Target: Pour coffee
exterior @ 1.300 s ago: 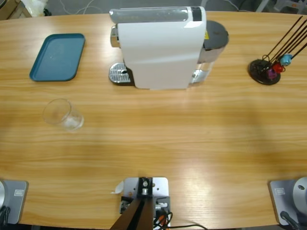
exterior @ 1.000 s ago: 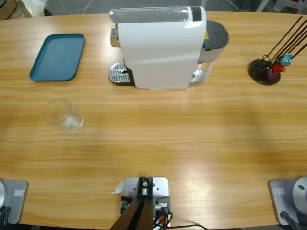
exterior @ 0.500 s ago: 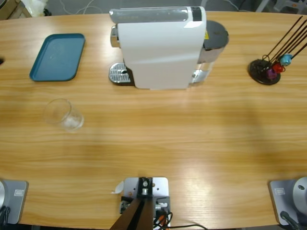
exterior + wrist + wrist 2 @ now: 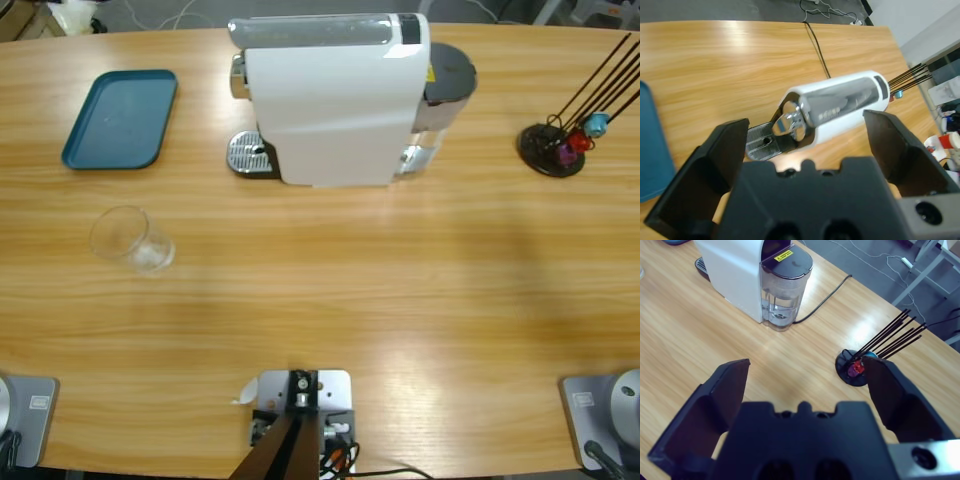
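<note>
Both grippers — left, right — hang with jaws wide and empty, the coffee machine ahead of each.

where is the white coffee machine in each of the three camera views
High view: coffee machine at top centre, drip tray to its left.
Left wrist view: mid-frame, between the open left pincer jaws.
Right wrist view: upper left, water tank facing the camera.
Shared landmark: the black stick holder.
</note>
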